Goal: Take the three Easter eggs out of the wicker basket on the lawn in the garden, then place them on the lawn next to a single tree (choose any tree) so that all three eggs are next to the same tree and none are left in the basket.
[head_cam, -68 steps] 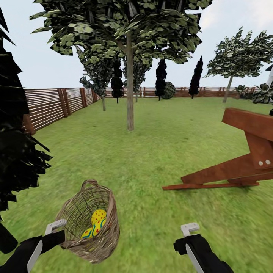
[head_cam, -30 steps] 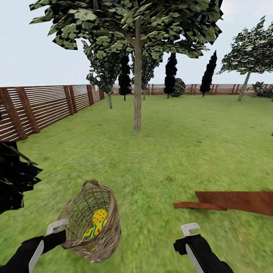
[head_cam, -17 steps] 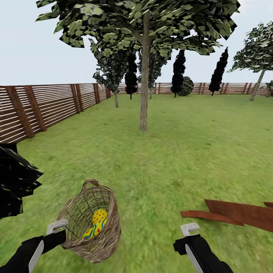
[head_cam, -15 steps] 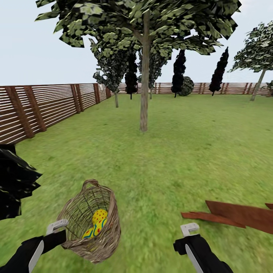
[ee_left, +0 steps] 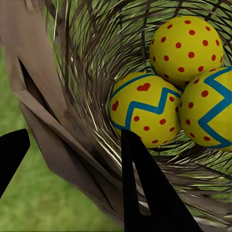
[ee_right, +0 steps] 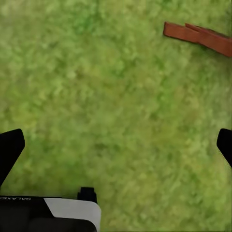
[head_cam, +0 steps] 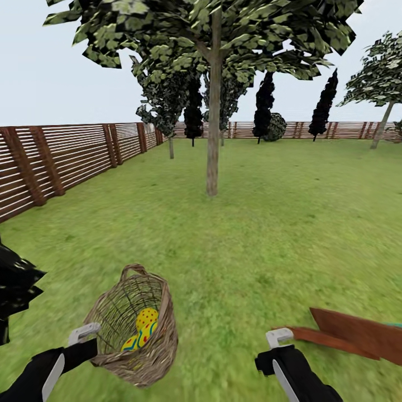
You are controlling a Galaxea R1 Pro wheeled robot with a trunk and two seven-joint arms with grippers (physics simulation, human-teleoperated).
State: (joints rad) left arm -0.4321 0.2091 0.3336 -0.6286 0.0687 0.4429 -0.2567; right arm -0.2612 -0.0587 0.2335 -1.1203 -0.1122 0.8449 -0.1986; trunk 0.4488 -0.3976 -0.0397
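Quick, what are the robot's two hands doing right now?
Left gripper: shut on the wicker basket rim, three Easter eggs inside.
Right gripper: open, holding nothing, over the lawn.

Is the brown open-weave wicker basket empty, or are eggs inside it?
Not empty: the brown wicker basket holds three yellow painted eggs.
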